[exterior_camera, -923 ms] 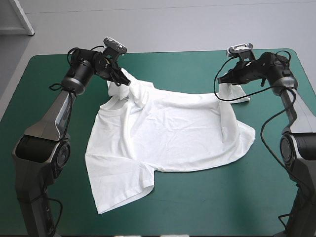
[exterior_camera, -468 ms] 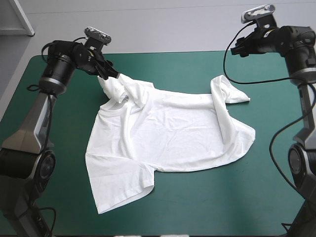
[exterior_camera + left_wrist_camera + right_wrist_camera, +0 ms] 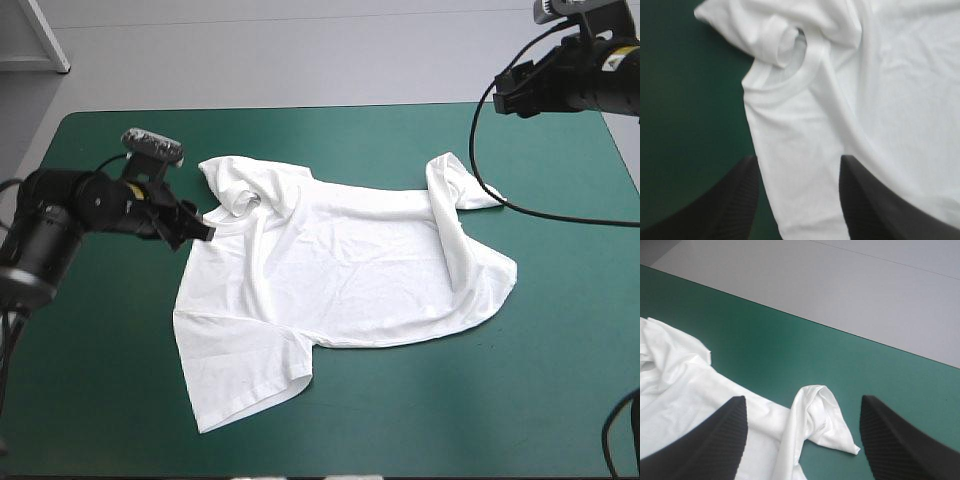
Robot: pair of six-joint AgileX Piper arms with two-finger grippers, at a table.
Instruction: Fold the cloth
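Observation:
The white T-shirt lies spread over the middle of the teal-green table, with its collar bunched at the far left and one sleeve folded over at the far right. My left gripper is open and well above the shirt's left edge, just short of the collar. In the left wrist view this gripper stands over the shirt's shoulder with nothing pinched. My right gripper hangs high past the far right corner. It is open and looks down on the folded sleeve.
Bare teal-green cover runs around the shirt on every side. The table's far edge meets grey floor beyond it. The right arm's black cable hangs down over the far right corner.
The left gripper let go of the collar corner and drew back toward the near left, so the corner dropped onto the table. The right gripper, open since just before, rose farther up and right.

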